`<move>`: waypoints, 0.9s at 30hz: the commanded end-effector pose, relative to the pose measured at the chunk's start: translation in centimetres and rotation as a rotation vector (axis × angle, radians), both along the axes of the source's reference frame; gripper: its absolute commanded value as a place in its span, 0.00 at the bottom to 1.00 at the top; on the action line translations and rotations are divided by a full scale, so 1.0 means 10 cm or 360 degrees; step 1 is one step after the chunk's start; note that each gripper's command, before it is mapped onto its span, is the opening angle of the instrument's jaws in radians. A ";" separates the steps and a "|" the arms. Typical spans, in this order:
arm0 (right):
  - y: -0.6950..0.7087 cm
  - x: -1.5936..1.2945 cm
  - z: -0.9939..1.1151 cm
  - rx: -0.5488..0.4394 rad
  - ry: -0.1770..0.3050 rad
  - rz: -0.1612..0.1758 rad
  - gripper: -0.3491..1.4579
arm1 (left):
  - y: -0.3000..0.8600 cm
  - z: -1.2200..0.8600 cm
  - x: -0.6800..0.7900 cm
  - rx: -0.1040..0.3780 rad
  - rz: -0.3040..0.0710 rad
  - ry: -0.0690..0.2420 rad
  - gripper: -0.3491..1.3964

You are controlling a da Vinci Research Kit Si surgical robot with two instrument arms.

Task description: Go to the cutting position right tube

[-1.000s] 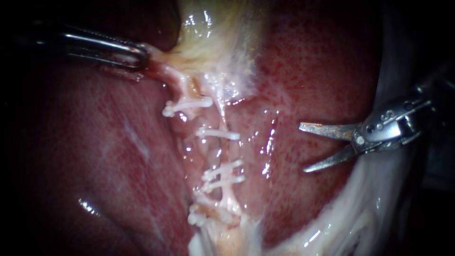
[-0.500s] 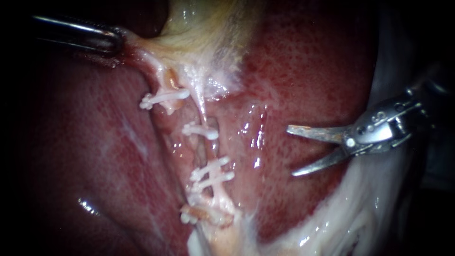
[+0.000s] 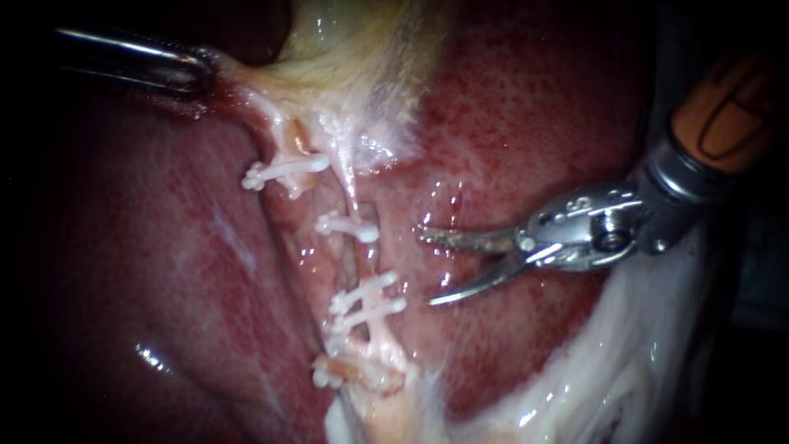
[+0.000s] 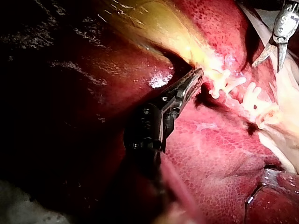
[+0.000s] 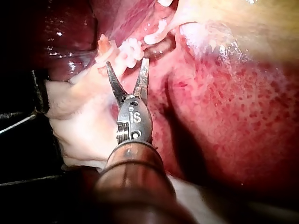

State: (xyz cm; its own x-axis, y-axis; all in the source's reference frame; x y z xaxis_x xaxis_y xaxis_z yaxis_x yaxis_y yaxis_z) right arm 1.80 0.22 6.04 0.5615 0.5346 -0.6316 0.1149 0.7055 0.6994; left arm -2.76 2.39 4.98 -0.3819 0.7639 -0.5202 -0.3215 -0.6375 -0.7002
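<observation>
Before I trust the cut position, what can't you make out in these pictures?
Right instrument, endoscope view: whether its open blades touch the liver; depth does not show.
Tube between the clips, endoscope view: thin, partly lost in glare.
Left instrument, endoscope view: how much gallbladder its end effector holds; the tip is buried in it.

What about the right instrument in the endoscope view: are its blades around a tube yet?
No, the right instrument's open blades stop short of the clipped tube, with a gap showing between them and it.

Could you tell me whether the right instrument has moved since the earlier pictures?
Yes. The right instrument has advanced toward the clips, jaws open, not touching them.
</observation>
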 end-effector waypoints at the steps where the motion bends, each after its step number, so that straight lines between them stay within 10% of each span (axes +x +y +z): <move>1: 0.000 0.002 0.003 0.0027 0.0006 -0.0002 0.98 | 0.000 0.000 0.000 -0.0001 -0.0001 0.0000 0.00; 27: 0.006 0.024 0.062 0.0250 0.0094 -0.0085 0.98 | -0.001 -0.002 -0.001 -0.0001 -0.0002 0.0000 0.00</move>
